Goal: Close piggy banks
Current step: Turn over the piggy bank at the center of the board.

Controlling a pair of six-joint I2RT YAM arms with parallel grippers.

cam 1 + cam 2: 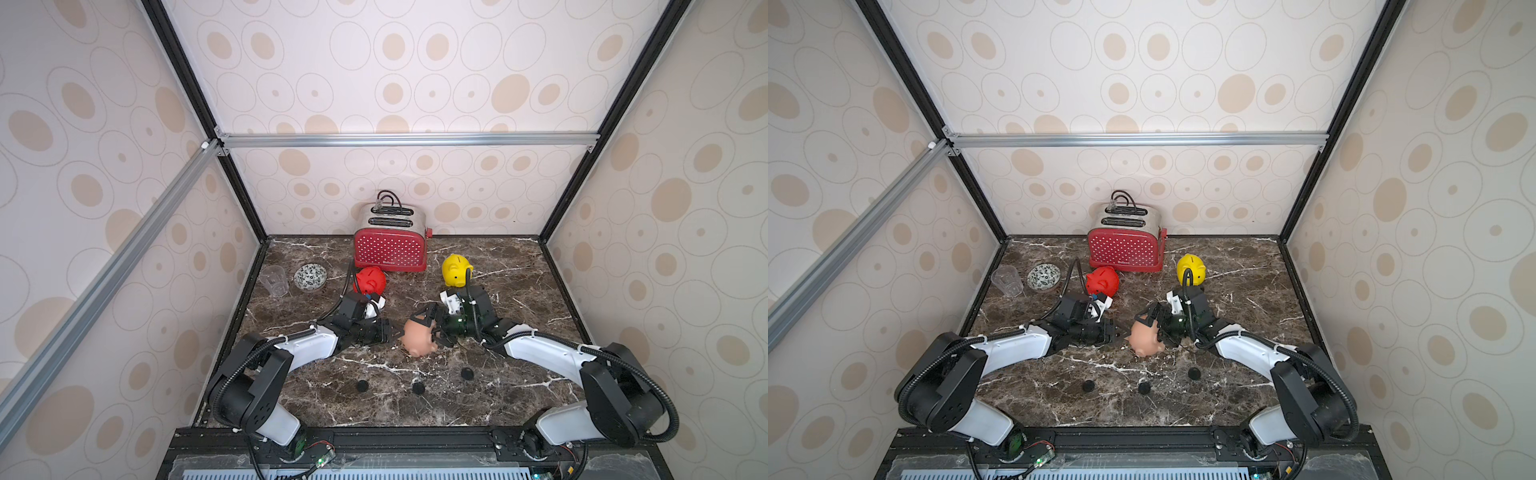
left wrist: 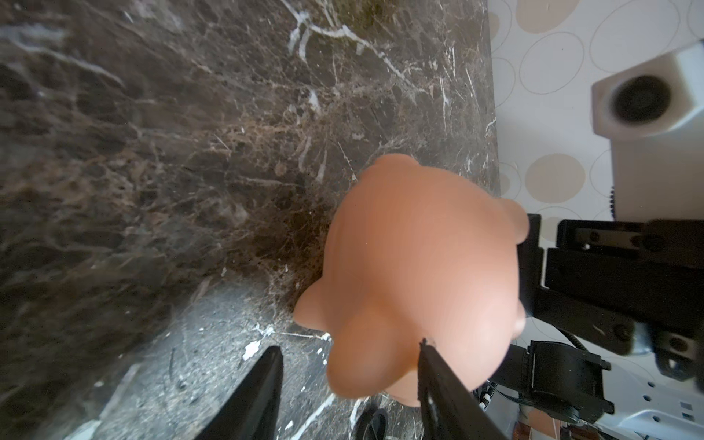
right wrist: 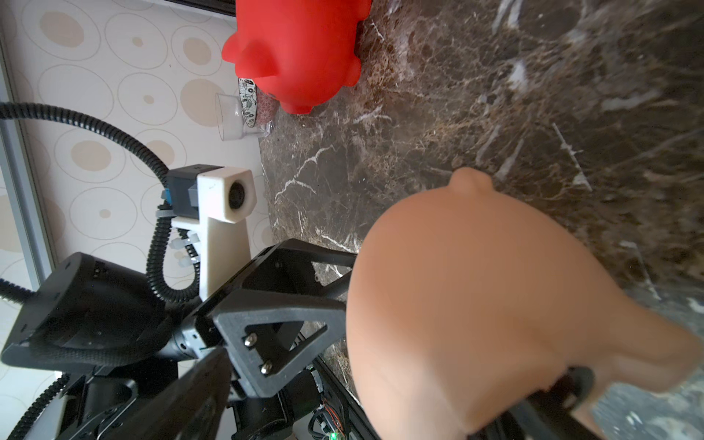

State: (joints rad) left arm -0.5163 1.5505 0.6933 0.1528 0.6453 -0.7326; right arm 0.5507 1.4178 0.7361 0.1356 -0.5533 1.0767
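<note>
Between left pincer (image 1: pixel 390 332) and right pincer (image 1: pixel 433 329), peach-pink pig (image 1: pixel 417 344), far from table (image 1: pixel 374 409) edges

The dark marble desk (image 1: pixel 519 395) carries a red polka-dot toaster (image 1: pixel 390 249), clear cup (image 1: pixel 275 281), patterned bowl (image 1: pixel 310 277), red plastic pig (image 1: pixel 370 280), yellow plastic pig (image 1: pixel 456 270) and three black discs (image 1: pixel 418 387).

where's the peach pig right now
In a top view the peach pig lies mid-table, between the left gripper and the right gripper, nearer the robot than the red pig.

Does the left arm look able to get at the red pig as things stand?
Probably yes: the left gripper is open, gripping nothing, and the red pig stands free just beyond its wrist, with nothing between them.
</note>
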